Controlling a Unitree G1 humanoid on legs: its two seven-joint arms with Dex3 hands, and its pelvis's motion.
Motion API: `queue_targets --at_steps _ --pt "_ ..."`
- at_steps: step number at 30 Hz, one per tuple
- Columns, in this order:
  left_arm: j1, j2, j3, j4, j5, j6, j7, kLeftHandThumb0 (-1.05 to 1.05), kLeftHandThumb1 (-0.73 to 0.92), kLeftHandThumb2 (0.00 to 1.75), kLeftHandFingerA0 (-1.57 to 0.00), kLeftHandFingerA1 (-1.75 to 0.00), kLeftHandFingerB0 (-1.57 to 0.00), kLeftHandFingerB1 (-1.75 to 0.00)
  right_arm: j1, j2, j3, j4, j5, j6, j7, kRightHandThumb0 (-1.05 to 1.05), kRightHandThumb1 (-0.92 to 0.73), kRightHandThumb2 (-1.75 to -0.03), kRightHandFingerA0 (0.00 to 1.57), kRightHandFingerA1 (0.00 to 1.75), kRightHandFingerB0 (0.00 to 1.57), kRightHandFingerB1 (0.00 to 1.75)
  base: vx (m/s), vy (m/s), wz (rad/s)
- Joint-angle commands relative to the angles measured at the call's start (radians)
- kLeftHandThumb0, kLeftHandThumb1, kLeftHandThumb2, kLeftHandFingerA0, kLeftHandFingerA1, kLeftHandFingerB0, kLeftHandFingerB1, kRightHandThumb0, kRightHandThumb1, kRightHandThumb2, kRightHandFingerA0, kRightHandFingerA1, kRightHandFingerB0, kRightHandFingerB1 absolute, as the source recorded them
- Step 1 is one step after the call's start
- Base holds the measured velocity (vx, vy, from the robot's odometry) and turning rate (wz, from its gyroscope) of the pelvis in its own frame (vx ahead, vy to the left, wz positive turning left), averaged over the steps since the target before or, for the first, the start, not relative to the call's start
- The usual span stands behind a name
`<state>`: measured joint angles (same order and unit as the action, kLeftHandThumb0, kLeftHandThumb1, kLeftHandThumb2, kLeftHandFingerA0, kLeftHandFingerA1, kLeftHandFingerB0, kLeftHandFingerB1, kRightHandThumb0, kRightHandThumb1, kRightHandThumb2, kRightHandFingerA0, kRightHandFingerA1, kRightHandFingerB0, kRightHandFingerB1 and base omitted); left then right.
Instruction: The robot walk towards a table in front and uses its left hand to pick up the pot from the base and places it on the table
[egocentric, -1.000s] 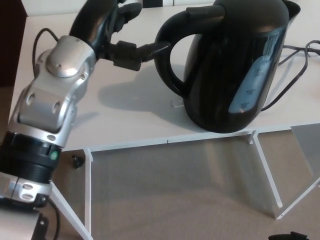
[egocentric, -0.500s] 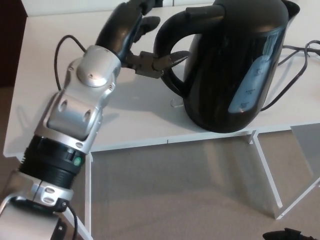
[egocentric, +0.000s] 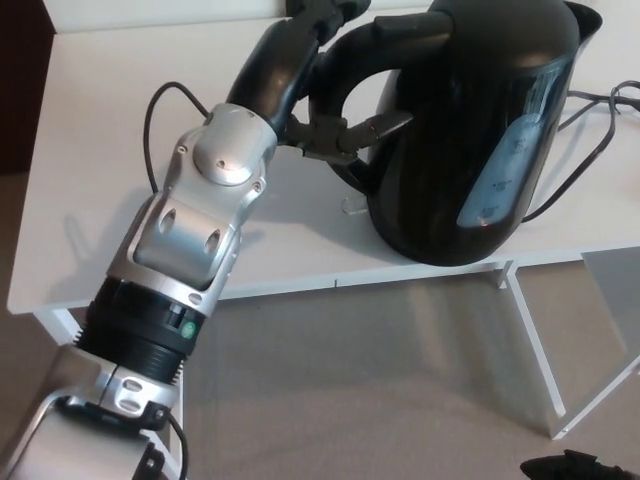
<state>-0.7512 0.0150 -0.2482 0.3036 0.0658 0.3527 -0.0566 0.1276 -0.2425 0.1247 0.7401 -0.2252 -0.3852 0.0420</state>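
A black electric kettle (egocentric: 480, 130) with a blue water window stands upright on the white table (egocentric: 120, 150); its base is hidden beneath it. My left hand (egocentric: 300, 80) is at the kettle's curved handle (egocentric: 345, 60). The thumb (egocentric: 365, 128) lies across the near side of the handle and the other fingers (egocentric: 330, 14) are beyond the handle's upper left bend, so the handle sits between them, not visibly clamped. At the bottom right edge a small black shape (egocentric: 570, 466) seems to be my right hand, too little of it showing to read.
A black power cable (egocentric: 600, 110) runs on the table to the kettle's right. The table's white frame (egocentric: 530, 330) stands on beige carpet below. Bare tabletop lies left of the kettle, behind my forearm (egocentric: 190, 240).
My left arm has moved to the right. The thumb has moved across the front of the handle. The kettle has not moved.
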Motion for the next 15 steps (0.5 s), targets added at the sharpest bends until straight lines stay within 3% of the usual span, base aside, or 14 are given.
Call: queue_targets --at_steps 1,15 --pt "-0.002 -0.01 -0.002 0.022 0.034 0.002 0.001 -0.65 0.4 0.7 -0.22 -0.41 -0.1 -0.33 0.022 -0.009 -0.003 -0.038 0.0 0.019 -0.001 -0.46 -0.45 -0.53 0.72 0.42 0.59 0.43 0.0 0.0 0.0" --pt "-0.063 -0.016 0.034 0.233 0.067 -0.038 0.031 -0.65 0.4 0.71 -0.3 -0.45 -0.09 -0.34 0.1 0.0 -0.051 -0.157 0.081 0.009 0.076 -0.49 -0.42 -0.55 0.77 0.45 0.61 0.45 0.0 0.0 0.0"
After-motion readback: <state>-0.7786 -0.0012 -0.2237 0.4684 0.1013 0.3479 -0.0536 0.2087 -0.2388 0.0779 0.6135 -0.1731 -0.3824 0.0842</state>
